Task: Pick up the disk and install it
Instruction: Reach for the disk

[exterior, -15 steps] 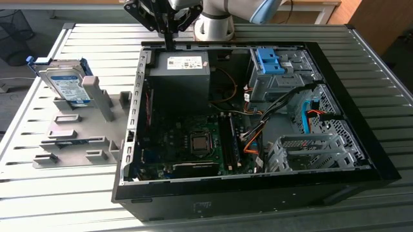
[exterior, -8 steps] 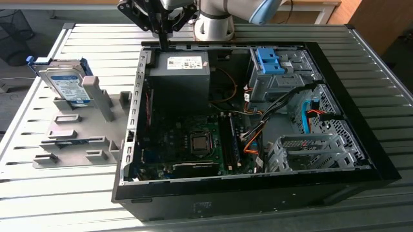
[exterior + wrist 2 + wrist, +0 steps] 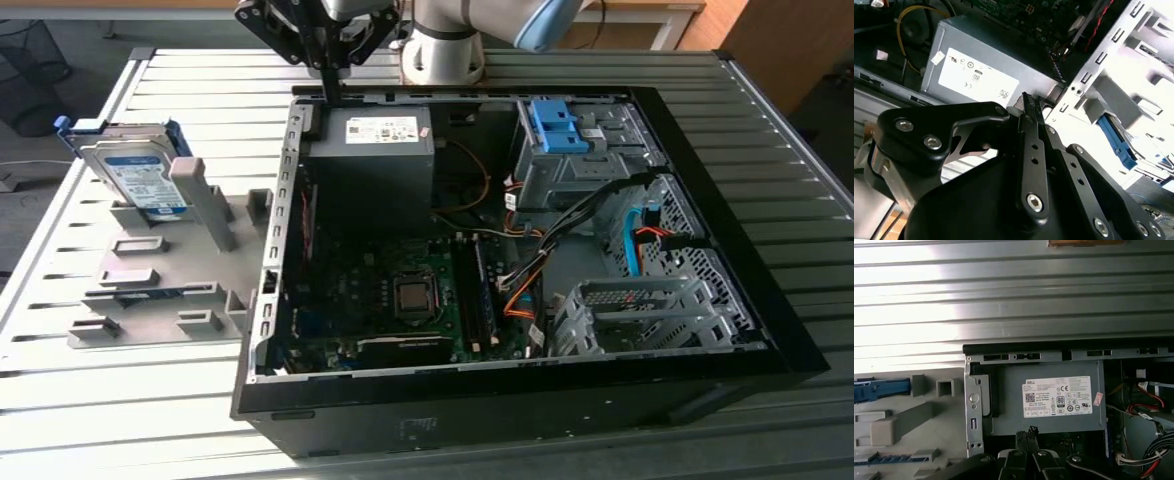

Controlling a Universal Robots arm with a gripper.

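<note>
Disk (image 3: 138,178) not yet in hand. The fingers (image 3: 1030,117) are pressed together on nothing, poised over the power supply (image 3: 380,135) at the far wall of the open computer case (image 3: 781,330). The disk stands on edge in a grey holder (image 3: 174,240) on the table (image 3: 200,80), to the exterior view's left of the case. This placement presumably offers its flat faces for grasping.

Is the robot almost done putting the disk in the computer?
No, nothing looks done. The disk stands in its gray holder outside the computer case. The gripper hangs by the power supply, jaws shut and empty. Picking up and installing are both left.
</note>
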